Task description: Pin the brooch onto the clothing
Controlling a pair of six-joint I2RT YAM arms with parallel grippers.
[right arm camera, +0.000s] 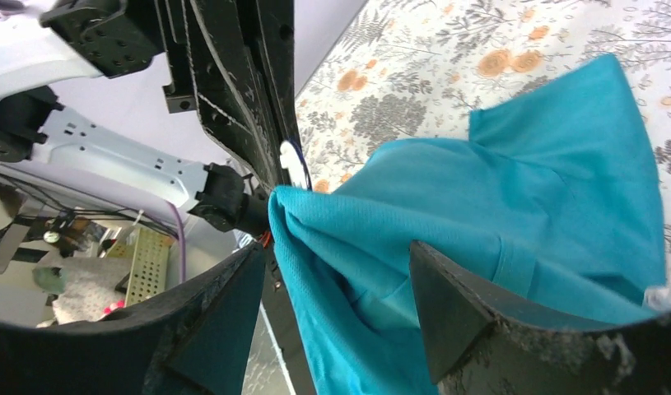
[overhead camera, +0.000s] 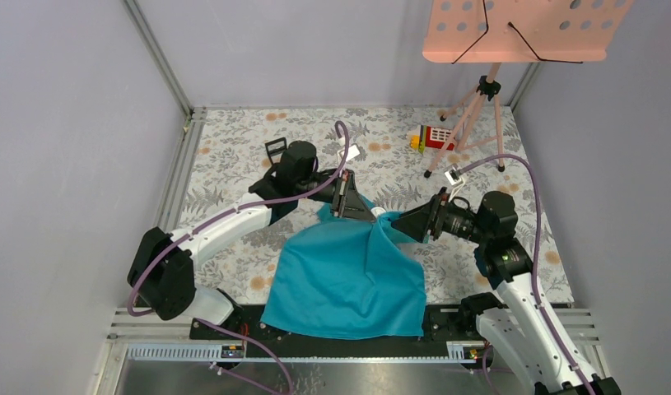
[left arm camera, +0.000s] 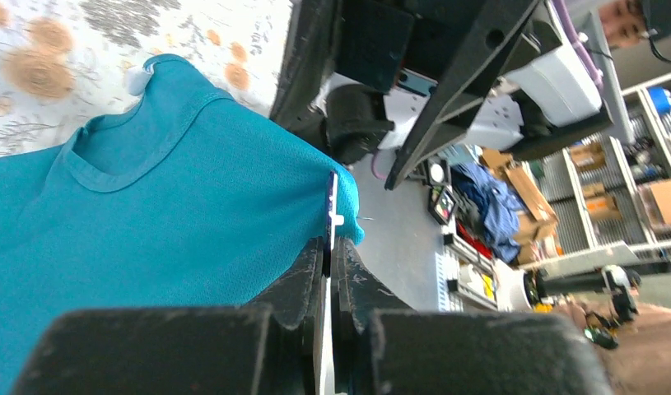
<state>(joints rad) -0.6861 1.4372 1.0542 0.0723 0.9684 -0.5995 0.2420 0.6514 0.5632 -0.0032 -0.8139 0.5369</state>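
The teal clothing [overhead camera: 348, 276] lies on the flowered table with its upper part pulled up into a peak between the two arms. My left gripper [overhead camera: 371, 212] [left arm camera: 333, 243] is shut on the brooch [left arm camera: 331, 202], seen edge-on as a thin dark-blue sliver at its fingertips. The cloth [left arm camera: 151, 206] hangs against that sliver. In the right wrist view the brooch [right arm camera: 294, 158] shows as a small round disc at the left fingers' tip, just above the cloth's bunched edge [right arm camera: 521, 181]. My right gripper [overhead camera: 400, 224] [right arm camera: 338, 247] is open, its fingers standing either side of the raised fold.
A pink perforated stand [overhead camera: 513, 33] on a tripod [overhead camera: 472, 123] rises at the back right. A red toy block set [overhead camera: 433, 136] lies beside its legs. A small black square frame [overhead camera: 275, 148] stands at the back left. Enclosure walls and rails bound the floral table [overhead camera: 233, 164].
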